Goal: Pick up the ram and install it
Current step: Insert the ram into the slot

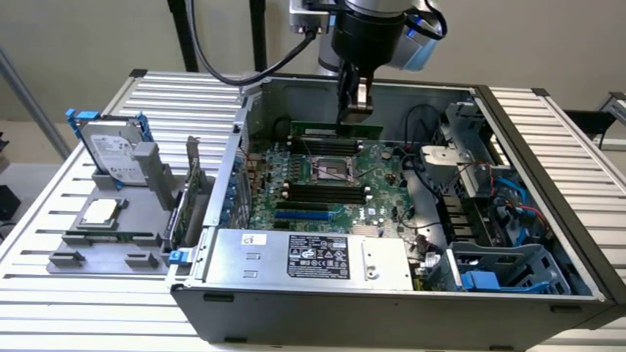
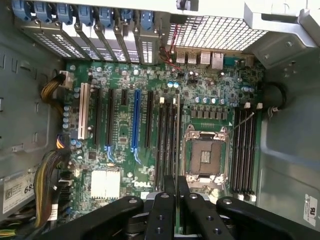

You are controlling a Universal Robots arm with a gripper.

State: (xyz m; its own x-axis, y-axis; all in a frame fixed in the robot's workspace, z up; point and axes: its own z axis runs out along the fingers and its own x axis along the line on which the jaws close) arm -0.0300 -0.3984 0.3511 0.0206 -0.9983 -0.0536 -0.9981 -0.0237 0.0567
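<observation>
The ram (image 1: 338, 130), a long thin green stick, stands on its long edge inside the open computer case, over the black memory slots on the far side of the empty processor socket (image 1: 330, 168). My gripper (image 1: 354, 111) comes down from above and is shut on the stick's middle. In the wrist view the ram (image 2: 178, 135) shows edge-on as a thin strip running out from between the black fingers (image 2: 162, 210), lined up along the slots (image 2: 166, 140) beside the socket (image 2: 204, 155). I cannot tell whether the stick touches a slot or hangs just above it.
The grey case wall (image 1: 240, 139) and the power supply (image 1: 313, 257) hem in the motherboard (image 1: 382, 183). Cables and a blue drive cage (image 1: 489, 275) crowd the exterior view's right. Outside the case, a grey holder (image 1: 108, 235) carries a hard drive (image 1: 113, 150), a silver processor chip (image 1: 101, 213) and an expansion card (image 1: 193, 191).
</observation>
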